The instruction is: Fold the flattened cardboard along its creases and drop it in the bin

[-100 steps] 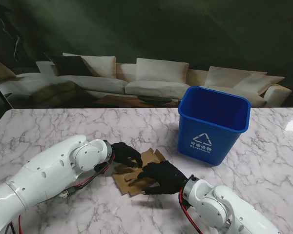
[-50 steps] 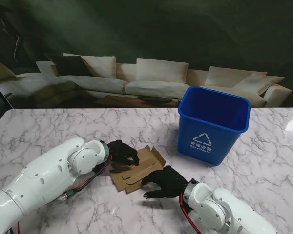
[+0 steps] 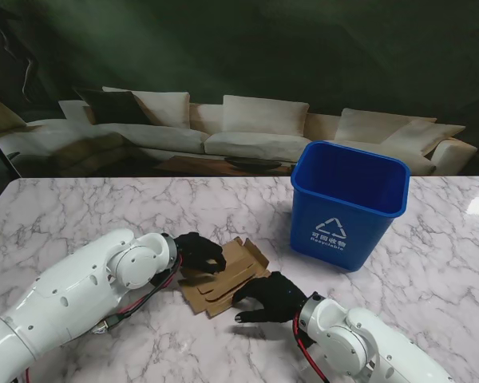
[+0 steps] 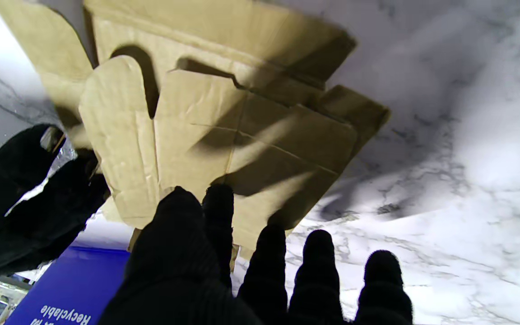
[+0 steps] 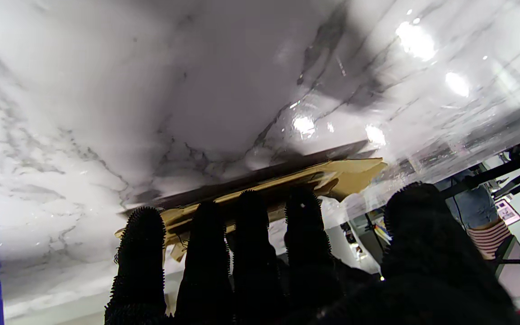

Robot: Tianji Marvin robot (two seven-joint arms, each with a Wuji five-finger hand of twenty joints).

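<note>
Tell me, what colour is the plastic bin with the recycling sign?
Blue plastic bin, white sign; stand view shows it best.

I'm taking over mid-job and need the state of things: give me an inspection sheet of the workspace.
Surface: marble table, glossy.
Job's things: cardboard partly folded, flaps raised, on the table; blue bin upright, beyond it to the right.
Clutter: nothing seen.
Hands: left hand fingers resting on the cardboard's left edge; right hand at its near edge, fingers spread, grasp unclear.
Cables: red and black leads along both forearms.
Surroundings: sofa backdrop.
</note>
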